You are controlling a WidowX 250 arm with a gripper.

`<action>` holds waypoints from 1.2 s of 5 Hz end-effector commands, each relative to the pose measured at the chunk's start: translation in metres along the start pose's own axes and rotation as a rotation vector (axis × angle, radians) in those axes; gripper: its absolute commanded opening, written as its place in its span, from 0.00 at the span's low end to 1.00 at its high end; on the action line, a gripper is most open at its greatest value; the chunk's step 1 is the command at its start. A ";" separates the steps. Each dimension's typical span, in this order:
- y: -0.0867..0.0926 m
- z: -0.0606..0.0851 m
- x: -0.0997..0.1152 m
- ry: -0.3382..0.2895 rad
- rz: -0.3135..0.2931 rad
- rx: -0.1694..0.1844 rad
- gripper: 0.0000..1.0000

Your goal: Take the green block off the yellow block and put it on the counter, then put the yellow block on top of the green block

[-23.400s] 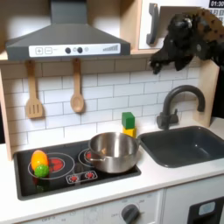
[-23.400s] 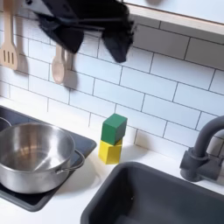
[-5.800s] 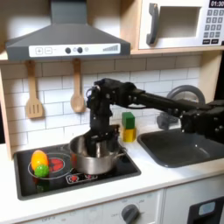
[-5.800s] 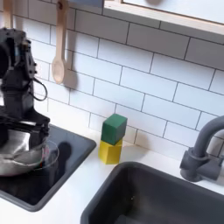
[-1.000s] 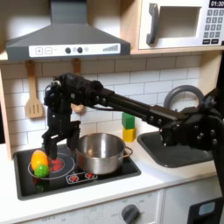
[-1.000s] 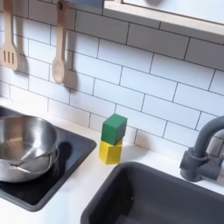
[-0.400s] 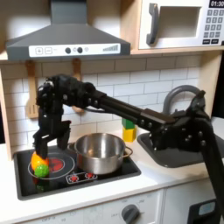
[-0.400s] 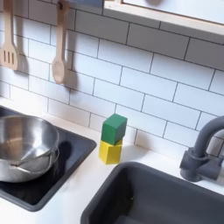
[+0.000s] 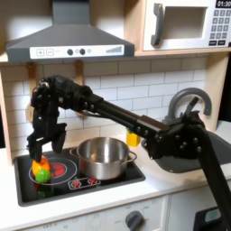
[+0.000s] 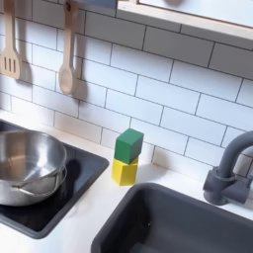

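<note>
The green block [image 10: 128, 145] sits on top of the yellow block [image 10: 124, 171], on the counter [image 10: 99, 225] against the tiled wall, between the stove and the sink. In the first exterior view the yellow block [image 9: 133, 139] peeks out from under the arm, which crosses over the spot where the green block stands. My gripper [image 9: 41, 155] is far from the blocks, at the first exterior view's left. It is open and points down, just above the rounded toy food [image 9: 40, 170] on the left burner. Nothing is between its fingers.
A steel pot [image 9: 105, 157] stands on the black stovetop [image 9: 81, 183]. The dark sink [image 10: 188, 225] and faucet [image 10: 229, 170] lie to the second exterior view's right of the blocks. Wooden utensils [image 9: 34, 95] hang on the wall.
My gripper has swung left, from the first exterior view's upper right to over the toy food, and has dropped a lot. The blocks have not moved.
</note>
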State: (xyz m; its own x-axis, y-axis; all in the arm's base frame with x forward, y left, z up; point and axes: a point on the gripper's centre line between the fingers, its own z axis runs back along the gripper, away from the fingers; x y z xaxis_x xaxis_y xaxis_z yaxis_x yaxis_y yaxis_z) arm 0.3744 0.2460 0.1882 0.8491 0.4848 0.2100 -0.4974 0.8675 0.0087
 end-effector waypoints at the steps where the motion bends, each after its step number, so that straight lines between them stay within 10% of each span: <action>1: 0.033 -0.011 0.000 0.079 0.027 0.029 1.00; 2: 0.047 -0.023 0.004 0.082 0.030 0.057 1.00; 6: 0.026 -0.004 -0.006 0.078 -0.034 -0.053 1.00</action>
State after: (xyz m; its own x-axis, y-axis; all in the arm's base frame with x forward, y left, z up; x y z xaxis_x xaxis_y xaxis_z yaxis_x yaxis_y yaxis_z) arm 0.3573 0.2694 0.1826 0.8743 0.4655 0.1376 -0.4647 0.8846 -0.0399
